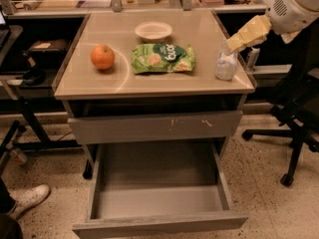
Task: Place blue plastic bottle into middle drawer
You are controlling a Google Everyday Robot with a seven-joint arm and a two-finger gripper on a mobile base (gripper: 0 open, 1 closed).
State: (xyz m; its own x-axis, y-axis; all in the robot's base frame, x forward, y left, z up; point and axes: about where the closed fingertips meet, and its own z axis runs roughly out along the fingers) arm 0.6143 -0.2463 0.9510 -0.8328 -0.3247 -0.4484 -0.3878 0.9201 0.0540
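The gripper [235, 42] sits over the top of the blue plastic bottle [226, 66] — its cap is hidden. The arm [298, 4] runs out past the upper right corner, and the bottom edge clips the front of the middle drawer [157, 204].

The bench [149, 83] holds an orange fruit [102, 57], a bowl [153, 31], a green snack bag [163, 59] and the blue plastic bottle [227, 65], upright by its right edge, the hand [233, 44] at its top.

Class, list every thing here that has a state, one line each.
blue plastic bottle: upright on the tabletop, right edge.
hand: at the bottle's top.
middle drawer: pulled open, no bottle inside.
scratched drawer: shut.
snack bag: lying flat.
bowl: upright.
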